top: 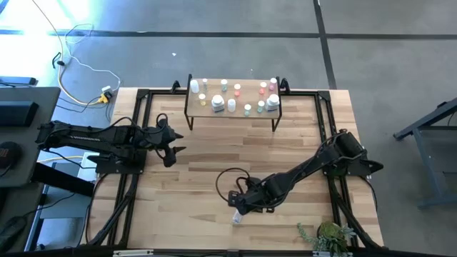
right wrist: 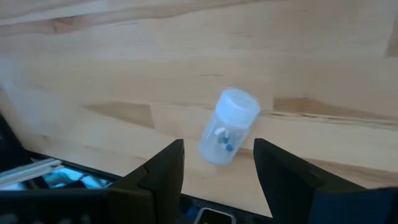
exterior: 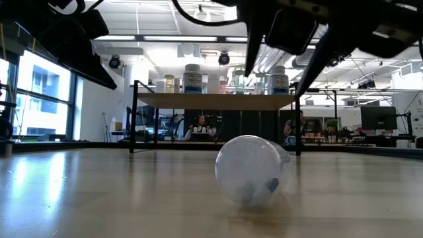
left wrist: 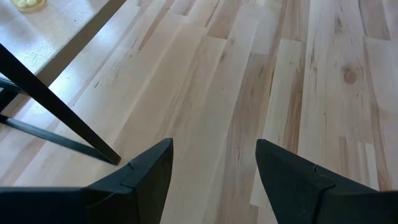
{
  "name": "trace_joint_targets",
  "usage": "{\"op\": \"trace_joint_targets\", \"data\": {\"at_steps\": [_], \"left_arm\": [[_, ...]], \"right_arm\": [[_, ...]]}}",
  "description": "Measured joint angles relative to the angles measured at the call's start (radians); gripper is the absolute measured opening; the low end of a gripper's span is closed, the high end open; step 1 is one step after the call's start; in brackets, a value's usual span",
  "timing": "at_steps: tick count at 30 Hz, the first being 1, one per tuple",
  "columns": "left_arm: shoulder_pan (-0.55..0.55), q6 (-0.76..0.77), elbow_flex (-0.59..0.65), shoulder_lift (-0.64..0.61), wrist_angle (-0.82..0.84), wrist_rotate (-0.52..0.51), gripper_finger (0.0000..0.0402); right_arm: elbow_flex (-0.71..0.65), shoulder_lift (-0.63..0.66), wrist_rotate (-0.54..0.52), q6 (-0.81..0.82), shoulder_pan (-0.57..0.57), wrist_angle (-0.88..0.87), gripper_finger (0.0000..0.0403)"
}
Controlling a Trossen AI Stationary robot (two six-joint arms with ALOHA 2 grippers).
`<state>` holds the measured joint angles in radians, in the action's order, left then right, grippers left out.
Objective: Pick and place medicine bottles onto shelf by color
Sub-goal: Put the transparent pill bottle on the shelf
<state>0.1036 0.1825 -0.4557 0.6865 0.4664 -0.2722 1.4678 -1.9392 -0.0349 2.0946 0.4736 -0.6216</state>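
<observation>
Tabletop (top: 193,178) of pale wood planks (person (exterior: 200,125) seated beyond).

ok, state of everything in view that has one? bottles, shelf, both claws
clear bottle: lying on its side on the table, cap on, blue bits inside, not held.
bottles on the shelf: upright, spread over the board.
shelf: standing at the table's far edge.
right claw: open, above the clear bottle, empty.
left claw: open, empty, over bare table near a shelf leg.
</observation>
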Motion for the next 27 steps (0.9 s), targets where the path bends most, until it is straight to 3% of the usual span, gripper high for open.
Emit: {"op": "trace_joint_targets", "data": {"at_steps": [7, 14, 27], "left_arm": [[0.0, -0.002, 0.0, 0.0, 0.0, 0.0, 0.022], [0.0, -0.002, 0.0, 0.0, 0.0, 0.0, 0.022], [0.0, -0.002, 0.0, 0.0, 0.0, 0.0, 0.022]], "right_arm": [[-0.049, -0.009, 0.003, 0.076, -0.001, 0.073, 0.0184], [-0.05, -0.094, 0.126, 0.124, 0.0, 0.173, 0.0184], [-0.05, -0.127, 0.088, 0.202, -0.012, 0.16, 0.0184]]}}
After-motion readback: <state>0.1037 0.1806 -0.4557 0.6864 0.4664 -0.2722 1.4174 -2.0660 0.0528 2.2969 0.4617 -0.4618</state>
